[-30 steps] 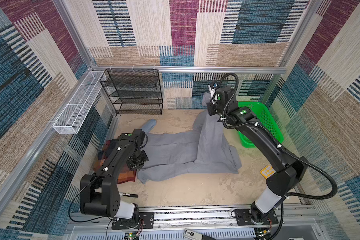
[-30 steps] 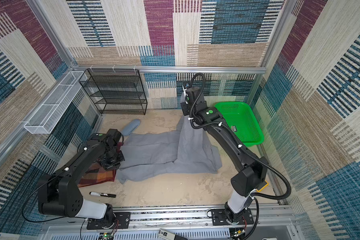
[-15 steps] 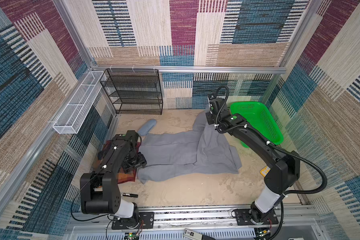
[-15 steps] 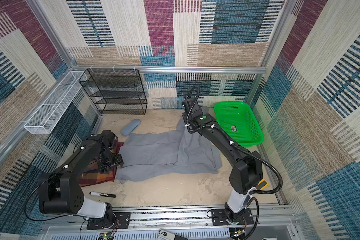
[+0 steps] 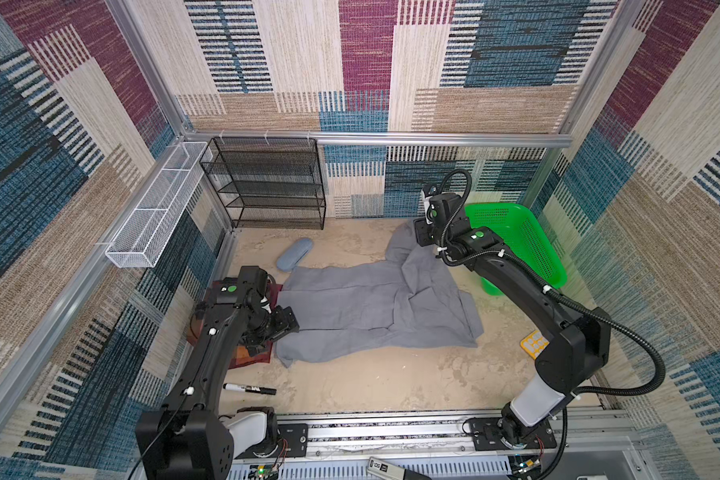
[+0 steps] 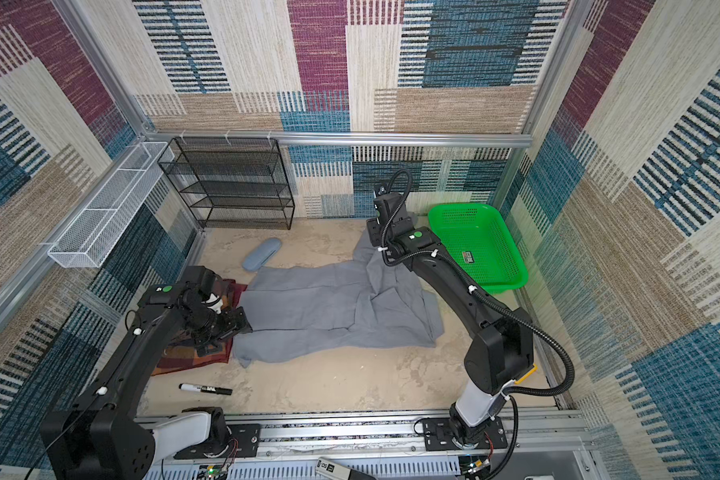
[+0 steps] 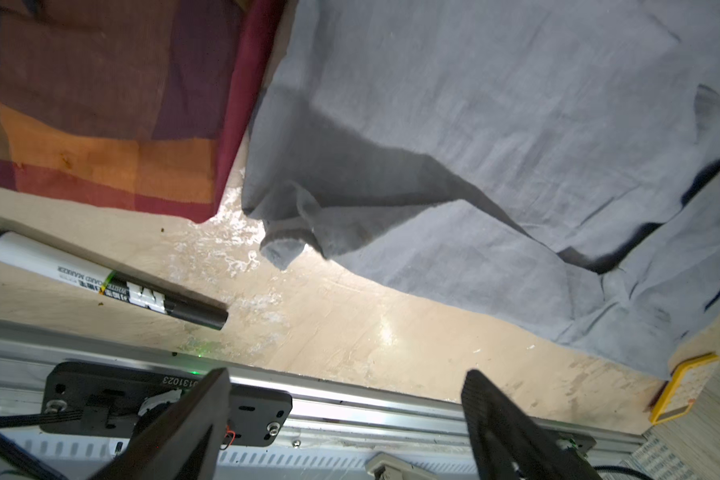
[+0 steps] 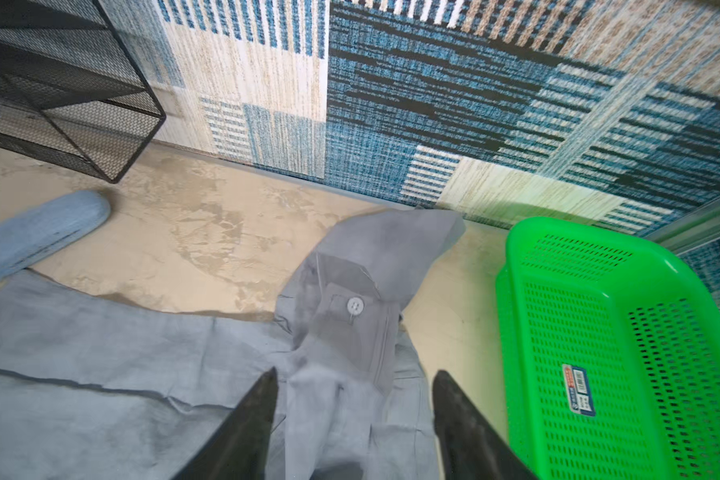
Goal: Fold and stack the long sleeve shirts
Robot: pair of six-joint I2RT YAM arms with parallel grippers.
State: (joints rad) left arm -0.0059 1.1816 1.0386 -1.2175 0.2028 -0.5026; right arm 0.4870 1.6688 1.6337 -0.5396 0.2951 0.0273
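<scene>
In both top views: mottled sandy tabletop (image 5: pixel 371 386) boxed in by carpet-tile walls in blue, maroon and beige. Black mesh rack (image 5: pixel 267 183) against the back wall, upper left of centre. White wire basket (image 5: pixel 159 212) hung on the wall at left. Green basket (image 5: pixel 499 206) at right, blue-grey case (image 5: pixel 294 254) just beside the cloth's upper-left corner, marker (image 5: pixel 250 388) at lower left, yellow item (image 5: pixel 535 344) at lower right. Grey shirt (image 5: pixel 362 307) spread flat across the middle, one sleeve reaching up toward the back wall. Plaid shirt (image 5: pixel 256 357) at left, mostly hidden by the arm.

Compared with a second ago: cloth no longer tented up under the right gripper (image 5: pixel 422 237), now dropped and lying slack; left gripper (image 5: pixel 285 324) off the hem pinched earlier. Left arm bent low over the plaid shirt, wrist turned toward the grey hem. Right arm stretched far to the back, gripper hovering above the sleeve.

Left wrist view: left gripper (image 7: pixel 346 374) with fingers spread wide, nothing between them, raised off the surface. Grey shirt (image 7: pixel 474 124) beyond, a rolled corner nearest the marker (image 7: pixel 100 278). Plaid shirt (image 7: pixel 100 104) meeting its side edge.

Right wrist view: right gripper (image 8: pixel 356 371) parted, holding nothing, well above the grey sleeve. Buttoned cuff (image 8: pixel 355 305) lying on the surface beside the green basket (image 8: pixel 516 332), not touching it. Case (image 8: pixel 38 232) and rack (image 8: pixel 59 83) further off.
</scene>
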